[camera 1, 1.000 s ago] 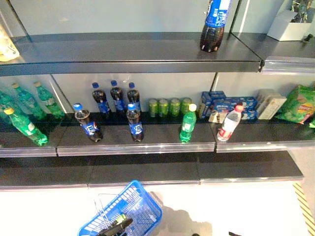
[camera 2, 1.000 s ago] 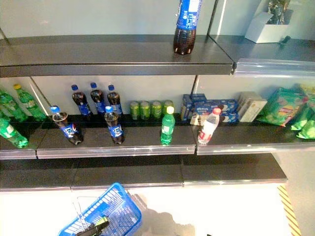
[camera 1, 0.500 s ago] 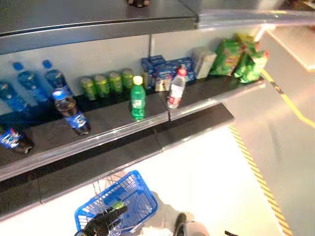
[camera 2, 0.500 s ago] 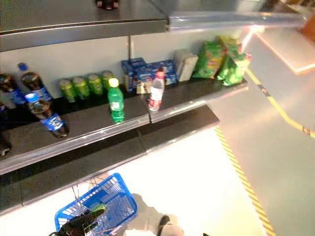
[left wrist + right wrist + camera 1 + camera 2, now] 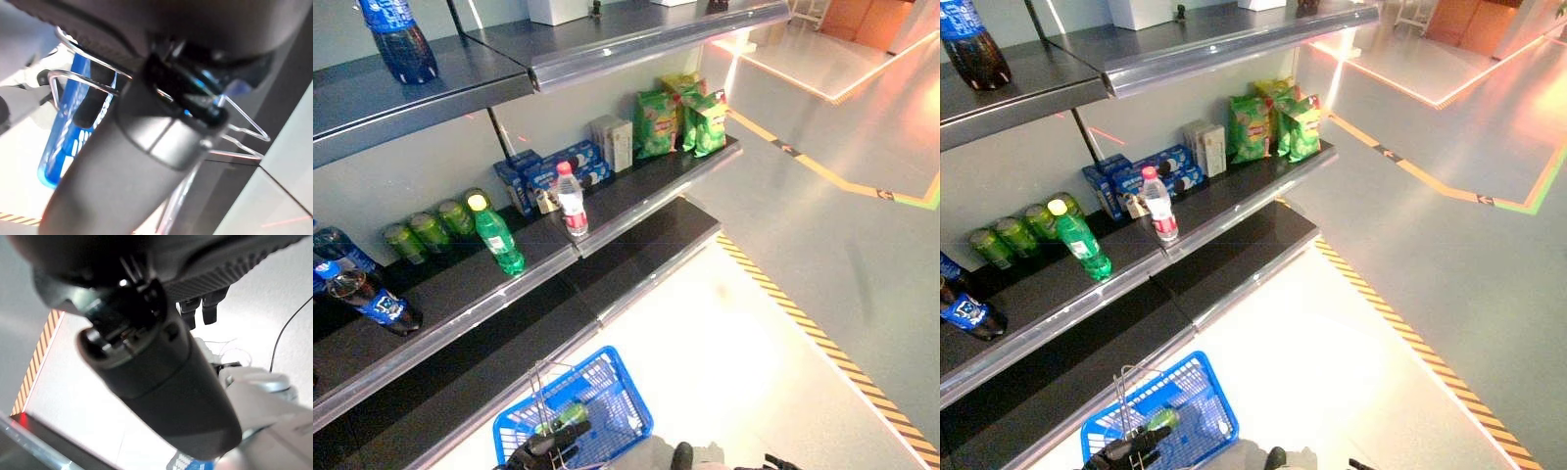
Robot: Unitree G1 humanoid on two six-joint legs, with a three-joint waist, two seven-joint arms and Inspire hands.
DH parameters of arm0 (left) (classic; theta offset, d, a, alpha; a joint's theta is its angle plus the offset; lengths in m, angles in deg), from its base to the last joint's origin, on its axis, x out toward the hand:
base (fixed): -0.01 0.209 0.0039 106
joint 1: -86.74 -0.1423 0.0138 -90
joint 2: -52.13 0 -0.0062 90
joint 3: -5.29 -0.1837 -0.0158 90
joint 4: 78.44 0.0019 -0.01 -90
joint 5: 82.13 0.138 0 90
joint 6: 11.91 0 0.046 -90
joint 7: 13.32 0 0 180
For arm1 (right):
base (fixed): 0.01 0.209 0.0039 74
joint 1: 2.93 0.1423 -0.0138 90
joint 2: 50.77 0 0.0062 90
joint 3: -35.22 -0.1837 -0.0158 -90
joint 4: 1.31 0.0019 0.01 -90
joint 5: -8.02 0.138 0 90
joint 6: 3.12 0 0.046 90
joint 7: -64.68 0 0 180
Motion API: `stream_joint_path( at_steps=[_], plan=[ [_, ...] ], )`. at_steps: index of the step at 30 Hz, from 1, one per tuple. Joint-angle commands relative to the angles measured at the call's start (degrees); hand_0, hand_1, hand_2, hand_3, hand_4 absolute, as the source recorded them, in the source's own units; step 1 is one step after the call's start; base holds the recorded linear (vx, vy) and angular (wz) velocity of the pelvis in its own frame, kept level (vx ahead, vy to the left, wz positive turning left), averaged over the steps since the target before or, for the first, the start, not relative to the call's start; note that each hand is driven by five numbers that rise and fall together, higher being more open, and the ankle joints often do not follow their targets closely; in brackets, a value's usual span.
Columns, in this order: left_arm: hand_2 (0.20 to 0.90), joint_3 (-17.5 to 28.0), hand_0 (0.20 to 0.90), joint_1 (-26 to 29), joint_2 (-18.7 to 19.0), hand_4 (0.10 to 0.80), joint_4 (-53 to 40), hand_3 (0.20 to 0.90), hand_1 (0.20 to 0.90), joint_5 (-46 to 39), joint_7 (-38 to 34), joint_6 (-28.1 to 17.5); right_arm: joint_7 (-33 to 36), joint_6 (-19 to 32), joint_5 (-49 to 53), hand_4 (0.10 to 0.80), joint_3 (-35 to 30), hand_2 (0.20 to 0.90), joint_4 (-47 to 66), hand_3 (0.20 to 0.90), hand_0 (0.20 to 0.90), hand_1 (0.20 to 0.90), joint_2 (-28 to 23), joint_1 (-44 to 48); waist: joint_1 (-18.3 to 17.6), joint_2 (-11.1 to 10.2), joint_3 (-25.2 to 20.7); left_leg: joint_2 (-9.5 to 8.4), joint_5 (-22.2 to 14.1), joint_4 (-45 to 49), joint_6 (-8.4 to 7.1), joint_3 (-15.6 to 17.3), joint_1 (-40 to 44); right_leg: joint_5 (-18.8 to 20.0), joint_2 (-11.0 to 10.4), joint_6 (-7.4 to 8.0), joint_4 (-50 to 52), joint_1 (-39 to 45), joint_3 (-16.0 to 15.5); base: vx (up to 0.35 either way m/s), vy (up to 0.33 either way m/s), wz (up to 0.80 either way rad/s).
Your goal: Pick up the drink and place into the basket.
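Note:
A blue wire basket (image 5: pixel 607 416) hangs low in front of the shelves, and a green drink bottle (image 5: pixel 564 418) lies inside it. My left hand (image 5: pixel 538 450) is at the basket's near side, curled round its wire handles (image 5: pixel 93 78), as the left wrist view shows. On the middle shelf stand a green bottle (image 5: pixel 495 237), a clear bottle with a red cap (image 5: pixel 572 200) and a cola bottle (image 5: pixel 372 299). My right hand (image 5: pixel 161 382) hangs at my side with relaxed fingers (image 5: pixel 195 313), holding nothing.
Green cans (image 5: pixel 431 233), blue boxes (image 5: pixel 553 171) and green snack bags (image 5: pixel 680 119) line the back of the middle shelf (image 5: pixel 636 211). Another cola bottle (image 5: pixel 399 39) stands on the top shelf. Yellow-black floor tape (image 5: pixel 822 352) runs along the right.
The camera has swung right, so the shelves slid left and the aisle floor came into view. The basket stays in my left hand with the green bottle inside.

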Motion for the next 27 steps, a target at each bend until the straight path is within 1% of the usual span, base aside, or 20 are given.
stream_joint_path(
  at_steps=[1,2,3,4,6,7,8,9,10,11,12,13,14,17,20,21,24,25,26,27],
  plan=[
    [0.300,1.33,0.300,2.40,2.00,0.100,-4.96,0.200,0.300,-3.48,3.28,-3.95,1.22,0.85,0.60,0.800,0.89,0.900,-1.75,0.900,0.900,0.900,-0.36,3.31,-0.27,-1.27,0.74,-3.34,4.80,-5.18,-3.96,-5.11,-5.52,-4.85,-3.57,5.33,1.06,5.65,0.89,-0.066,-0.076,-0.24],
    [0.300,1.52,0.300,2.32,1.87,0.100,-5.06,0.200,0.300,-3.70,3.25,-3.93,1.34,0.83,0.47,0.800,1.06,0.900,-1.67,0.900,0.900,0.900,-0.48,3.50,0.10,-1.24,0.95,-3.62,5.39,-4.55,-3.34,-6.12,-6.30,-4.13,-3.29,4.61,1.24,5.00,0.86,-0.059,-0.130,-0.31],
    [0.300,1.93,0.300,1.69,1.52,0.100,-4.83,0.200,0.300,-4.21,3.85,-4.23,1.32,0.71,-0.31,0.800,1.37,0.900,-1.69,0.900,0.900,0.900,-0.95,4.06,0.99,-1.20,1.06,-5.20,3.89,-2.93,-2.81,-11.03,-6.98,-4.54,-2.84,4.11,1.55,4.74,2.48,-0.022,-0.254,-0.42],
    [0.300,2.15,0.300,0.70,1.09,0.100,-4.18,0.200,0.300,-3.96,4.97,-4.41,1.16,0.89,-1.00,0.800,0.98,0.900,-1.89,0.900,0.900,0.900,-1.70,4.09,2.03,-1.24,1.60,-8.36,1.48,3.25,-2.11,-13.48,-9.12,-4.65,-2.67,3.38,1.01,5.83,2.99,0.047,-0.258,-0.44],
    [0.300,1.78,0.300,0.31,0.90,0.100,-4.26,0.200,0.300,-3.39,5.42,-4.11,1.14,0.87,-0.80,0.800,0.31,0.900,-1.58,0.900,0.900,0.900,-2.07,3.77,2.62,-1.08,2.15,-10.60,0.45,5.13,-1.44,-11.30,-11.46,-4.55,-2.93,3.46,0.77,6.78,1.69,0.083,-0.147,-0.57],
    [0.300,1.62,0.300,0.08,0.92,0.100,-4.37,0.200,0.300,-3.02,5.56,-3.98,1.14,0.82,-0.44,0.800,0.21,0.900,-1.54,0.900,0.900,0.900,-2.19,3.73,2.81,-0.72,2.35,-11.55,-0.46,4.73,-1.62,-10.50,-11.72,-5.62,-2.68,3.96,0.82,7.81,1.56,0.124,-0.071,-0.39],
    [0.300,1.55,0.300,-0.04,0.98,0.100,-4.36,0.200,0.300,-2.85,5.73,-3.94,1.11,0.84,-0.09,0.800,0.19,0.900,-1.58,0.900,0.900,0.900,-2.26,3.77,2.88,-0.39,2.59,-12.15,-0.18,4.13,-1.51,-9.05,-12.15,-5.99,-2.38,4.05,0.89,8.34,1.06,0.107,-0.031,-0.20],
    [0.300,1.55,0.300,-0.04,0.96,0.100,-4.35,0.200,0.300,-2.84,5.75,-3.94,1.10,0.85,-0.06,0.800,0.19,0.900,-1.60,0.900,0.900,0.900,-2.29,3.78,2.92,-0.40,2.65,-12.23,-0.19,4.03,-1.47,-8.99,-12.01,-6.02,-2.44,4.10,0.90,8.40,1.10,0.086,-0.046,-0.13],
    [0.300,1.62,0.300,-0.12,1.07,0.100,-3.72,0.200,0.300,-2.54,6.41,-4.18,0.79,1.15,0.17,0.800,0.04,0.900,-2.18,0.900,0.900,0.900,-2.30,4.09,2.97,0.35,2.85,-13.41,1.18,2.29,-1.10,-4.24,-13.33,-6.65,-1.42,4.15,0.80,9.38,-0.19,0.102,-0.042,-0.19],
    [0.300,1.65,0.300,-0.18,1.11,0.100,-3.46,0.200,0.300,-2.43,6.56,-4.36,0.70,1.12,0.13,0.800,0.09,0.900,-2.33,0.900,0.900,0.900,-2.28,4.19,3.07,0.32,2.89,-13.91,1.15,1.98,-0.92,-3.40,-13.53,-7.10,-1.26,4.22,0.79,9.83,-0.32,0.210,-0.105,-0.61],
    [0.300,2.10,0.300,-0.31,1.13,0.100,-2.57,0.200,0.300,-3.02,6.88,-4.82,0.66,1.10,-0.72,0.800,0.38,0.900,-2.87,0.900,0.900,0.900,-2.03,4.61,3.65,0.22,2.55,-14.84,1.65,1.81,-0.06,-0.88,-15.17,-7.76,-0.47,4.00,0.68,10.63,-1.20,0.211,-0.067,-0.59],
    [0.300,2.32,0.300,-0.37,1.12,0.100,-2.33,0.200,0.300,-3.22,6.96,-4.88,0.78,1.13,-1.18,0.800,0.41,0.900,-3.08,0.900,0.900,0.900,-1.94,4.73,3.88,0.17,2.34,-14.99,1.81,1.62,0.13,-0.49,-15.43,-7.97,-0.26,3.91,0.66,10.78,-1.39,0.290,-0.048,-0.36],
    [0.300,2.93,0.300,-0.48,1.00,0.100,-1.84,0.200,0.300,-3.28,6.66,-4.98,0.93,1.14,-2.00,0.800,0.44,0.900,-3.77,0.900,0.900,0.900,-1.82,5.08,4.21,0.12,1.76,-15.87,2.11,0.23,0.64,-0.34,-15.07,-8.31,0.49,3.76,0.21,11.30,-1.47,0.218,0.014,0.33],
    [0.300,3.62,0.300,-0.52,0.88,0.100,-1.23,0.200,0.300,-3.34,6.43,-5.11,0.53,1.49,-3.56,0.800,0.27,0.900,-4.42,0.900,0.900,0.900,-1.72,5.15,4.53,-0.06,1.25,-16.15,2.17,-0.06,0.83,-0.08,-14.69,-8.35,0.69,3.69,-0.18,11.82,-1.88,0.148,0.004,0.23],
    [0.300,4.96,0.300,-0.50,1.38,0.100,-0.80,0.200,0.300,-3.53,6.74,-4.41,-0.79,2.40,-5.74,0.800,0.50,0.900,-4.33,0.900,0.900,0.900,-1.59,4.92,5.62,-0.65,0.38,-17.07,1.39,-1.47,2.05,-0.88,-12.59,-9.44,0.35,3.87,1.03,12.98,-3.21,0.301,0.028,-0.01],
    [0.300,5.16,0.300,-0.42,1.62,0.100,-0.34,0.200,0.300,-3.14,6.63,-4.12,-0.14,2.18,-5.57,0.800,0.55,0.900,-4.17,0.900,0.900,0.900,-1.27,4.96,6.08,-0.87,-0.12,-17.74,0.85,-2.52,2.72,-1.82,-11.36,-9.81,0.35,4.03,2.21,13.02,-3.59,0.287,0.050,-0.02],
    [0.300,5.45,0.300,-0.01,3.07,0.100,-0.33,0.200,0.300,-3.00,6.64,-3.26,-0.14,1.43,-5.08,0.800,0.91,0.900,-3.05,0.900,0.900,0.900,-0.92,5.39,6.59,-1.42,-0.49,-18.46,-0.04,-3.68,3.90,-4.31,-9.05,-9.12,-1.41,5.75,10.91,10.27,-4.48,0.221,0.075,0.14],
    [0.300,5.66,0.300,0.25,3.59,0.100,-0.56,0.200,0.300,-3.28,6.75,-2.95,-0.30,1.34,-5.00,0.800,0.91,0.900,-2.79,0.900,0.900,0.900,-0.94,5.57,6.82,-1.39,-0.41,-18.63,-0.42,-3.55,4.48,-5.36,-8.70,-8.79,-2.64,6.60,15.88,9.06,-4.37,0.148,0.100,0.36],
    [0.300,5.79,0.300,0.49,4.08,0.100,-0.71,0.200,0.300,-3.53,6.53,-2.82,-0.20,1.18,-4.89,0.800,0.69,0.900,-2.68,0.900,0.900,0.900,-0.83,5.80,7.05,-1.61,-0.26,-19.30,-0.71,-3.39,5.23,-6.93,-8.48,-6.93,-4.02,8.24,21.43,6.93,-3.55,0.071,0.088,0.39],
    [0.300,5.54,0.300,0.89,4.40,0.100,-0.97,0.200,0.300,-3.56,6.16,-2.85,0.11,0.98,-4.13,0.800,0.64,0.900,-2.44,0.900,0.900,0.900,-0.65,6.09,7.17,-1.12,0.15,-18.89,-0.24,-2.57,6.50,-7.58,-9.03,-2.31,-4.46,8.45,28.95,3.85,-2.92,0.033,0.058,0.47]
  ],
)
